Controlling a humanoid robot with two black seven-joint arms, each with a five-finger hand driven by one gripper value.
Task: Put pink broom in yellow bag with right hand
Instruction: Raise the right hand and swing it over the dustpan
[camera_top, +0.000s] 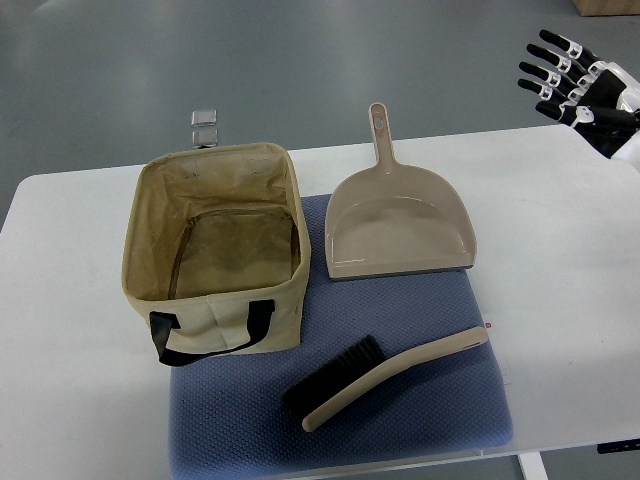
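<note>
- Although the task has not started, the top view already shows its risks: the right hand (572, 80) hangs at two o'clock, off the tabletop (560, 200), fingers spread and grasping nothing.
- The broom (385, 380), more beige than pink, lies at six o'clock on a blue mat (440, 410), bristles toward the bag (215, 260), which sits at nine o'clock with its mouth open.
- A dustpan (400, 225) lies between hand and broom; a low reach could knock it.
- The slim handle lies flat, so fingers may slip or push it away.
- The bag looks soft; a dragged broom could catch its rim and tip it.
- No left hand shows.
</note>
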